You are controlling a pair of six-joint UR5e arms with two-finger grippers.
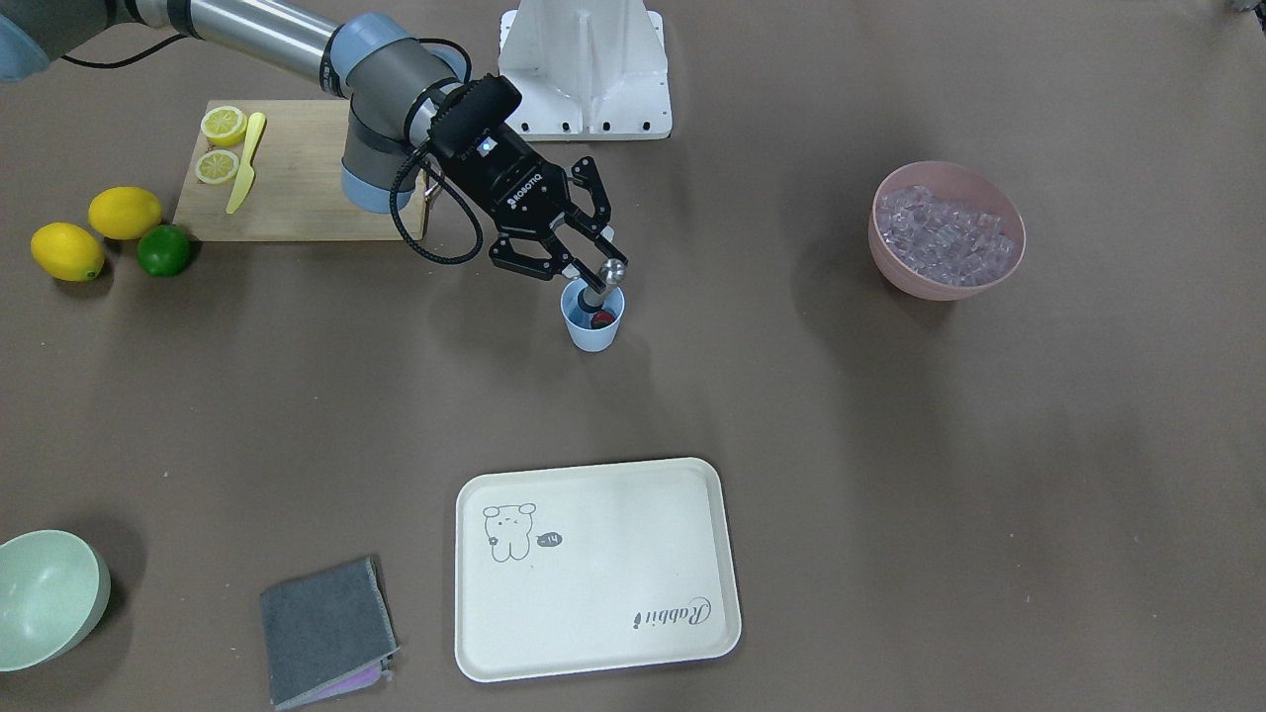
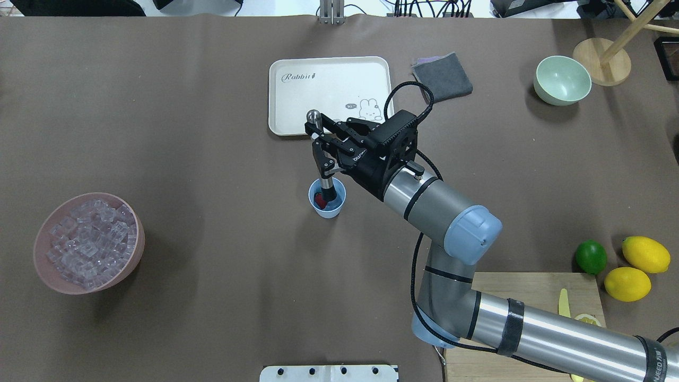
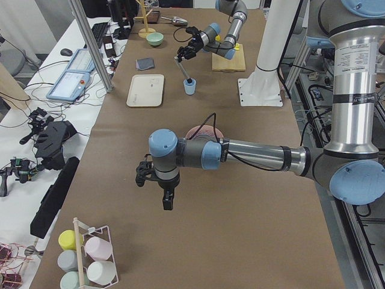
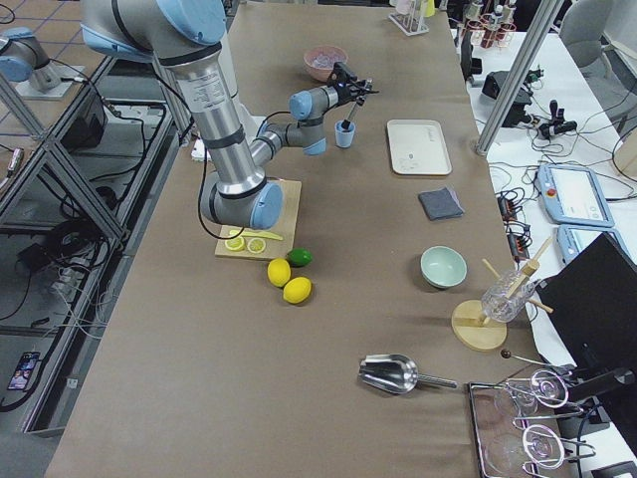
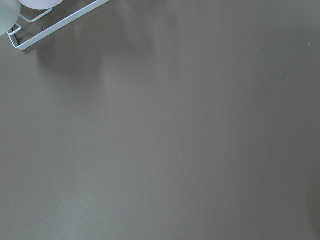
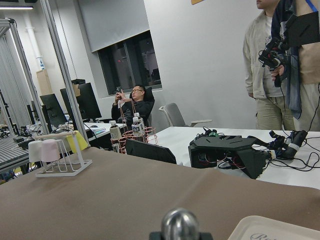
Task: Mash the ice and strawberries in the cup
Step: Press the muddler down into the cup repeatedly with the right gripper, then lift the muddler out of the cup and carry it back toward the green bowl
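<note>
Ice [image 2: 87, 241] sits heaped in the pink bowl [image 2: 141, 241], well in from the table's left edge and a bit nearer the robot than the cup [image 2: 330, 210]. Out toward that same end the left gripper [image 3: 168, 203] hangs over the table — open or closed, I cannot tell. In the middle of the table stands the cup, with the red strawberry [image 2: 320, 200] down inside it. The right gripper [image 2: 319, 151] is squeezed tight around a metal masher [image 2: 313, 115], and the low end of the masher is in the cup, right by the berry. The berry shows as one red lump, so I think the mashing has only just begun or not begun at all. Ice may be in the cup too, but the view into it is too small to be sure. Past the cup, by the far edge, lies a cream tray [image 2: 329, 90]. Left to do, I think — press the berry to mush and crush ice in with it.
</note>
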